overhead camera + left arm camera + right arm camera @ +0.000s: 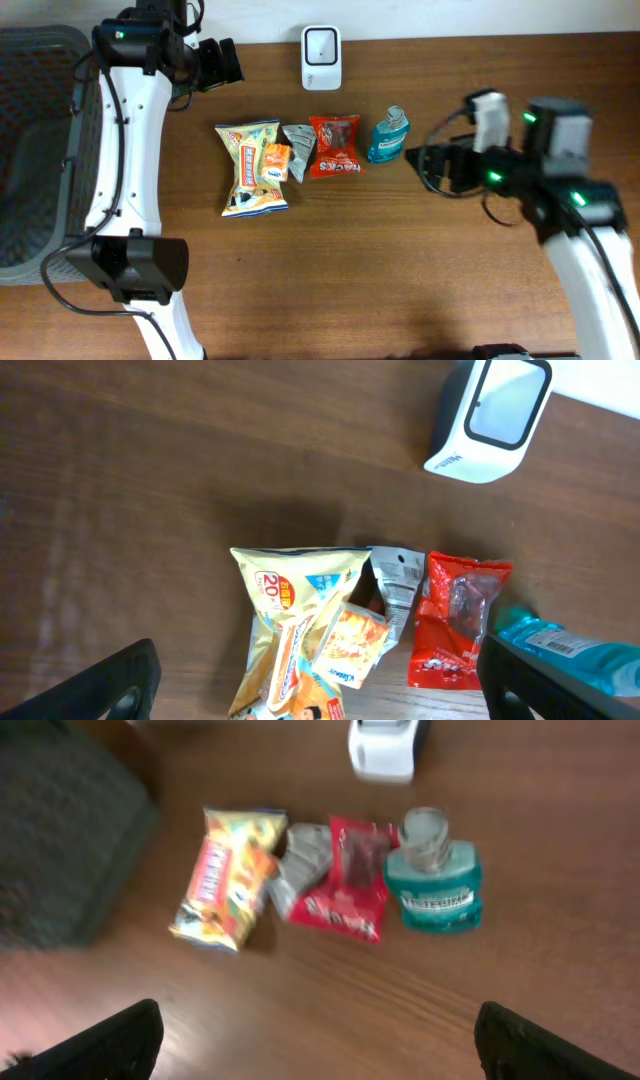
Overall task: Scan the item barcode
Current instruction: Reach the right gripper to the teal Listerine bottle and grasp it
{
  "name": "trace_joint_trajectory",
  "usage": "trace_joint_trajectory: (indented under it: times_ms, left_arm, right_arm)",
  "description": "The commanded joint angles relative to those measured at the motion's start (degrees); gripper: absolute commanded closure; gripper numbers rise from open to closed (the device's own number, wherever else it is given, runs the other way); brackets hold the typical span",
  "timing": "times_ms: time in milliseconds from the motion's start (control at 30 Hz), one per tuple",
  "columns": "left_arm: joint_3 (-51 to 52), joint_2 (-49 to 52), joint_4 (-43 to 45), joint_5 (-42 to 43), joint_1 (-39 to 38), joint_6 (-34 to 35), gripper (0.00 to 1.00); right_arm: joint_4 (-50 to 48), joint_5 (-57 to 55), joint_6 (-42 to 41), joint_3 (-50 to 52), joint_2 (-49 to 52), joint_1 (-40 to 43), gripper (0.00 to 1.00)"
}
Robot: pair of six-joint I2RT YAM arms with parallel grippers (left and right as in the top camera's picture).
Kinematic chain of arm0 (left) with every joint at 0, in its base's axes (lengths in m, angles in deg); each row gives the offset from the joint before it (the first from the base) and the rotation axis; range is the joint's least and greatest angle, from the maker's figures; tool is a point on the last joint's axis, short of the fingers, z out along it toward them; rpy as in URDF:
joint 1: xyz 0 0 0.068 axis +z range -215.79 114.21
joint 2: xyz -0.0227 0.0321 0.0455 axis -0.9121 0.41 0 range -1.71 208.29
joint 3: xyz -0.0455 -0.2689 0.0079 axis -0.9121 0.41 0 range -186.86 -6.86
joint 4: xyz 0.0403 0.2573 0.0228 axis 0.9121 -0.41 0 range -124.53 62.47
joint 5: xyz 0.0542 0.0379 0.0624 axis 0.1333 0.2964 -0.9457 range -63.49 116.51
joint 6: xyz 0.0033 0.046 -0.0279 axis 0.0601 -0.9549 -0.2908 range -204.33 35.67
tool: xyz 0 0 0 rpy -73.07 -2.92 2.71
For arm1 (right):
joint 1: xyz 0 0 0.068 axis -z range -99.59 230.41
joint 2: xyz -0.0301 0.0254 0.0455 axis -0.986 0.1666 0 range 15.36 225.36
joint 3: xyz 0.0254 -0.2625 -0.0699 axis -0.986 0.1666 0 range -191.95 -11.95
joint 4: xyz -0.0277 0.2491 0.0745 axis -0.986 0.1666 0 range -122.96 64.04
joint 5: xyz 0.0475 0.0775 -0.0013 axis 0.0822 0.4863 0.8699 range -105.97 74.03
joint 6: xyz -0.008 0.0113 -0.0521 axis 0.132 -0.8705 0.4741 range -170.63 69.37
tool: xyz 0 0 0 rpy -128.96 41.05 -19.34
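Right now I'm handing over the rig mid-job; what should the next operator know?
Left gripper: fingers open, empty, near the white box-shaped barcode scanner.
Right gripper: fingers open, empty, close to the teal plastic mouthwash bottle.
Items lie in a row on the brown wooden table: yellow snack bag with a small orange packet on it, silver foil packet, red snack bag, then the bottle.
Done: nothing lifted yet.
Left: grasp one item and show its barcode to the scanner.
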Motion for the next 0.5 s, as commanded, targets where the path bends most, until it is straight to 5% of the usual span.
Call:
trace_joint_trajectory:
  times_ms: [0,467]
  left_arm:
    - [0.1,-0.5,0.1,-0.6,0.0,0.4,0.01]
    - [0.1,-0.5,0.1,-0.6,-0.1,0.4,0.01]
  right_arm:
    - [-3.0,-5.2,3.9,-0.5,6.5,-2.3,0.01]
    - [-16.3,-17.7,14.4,-0.5,20.7,-7.1,0.02]
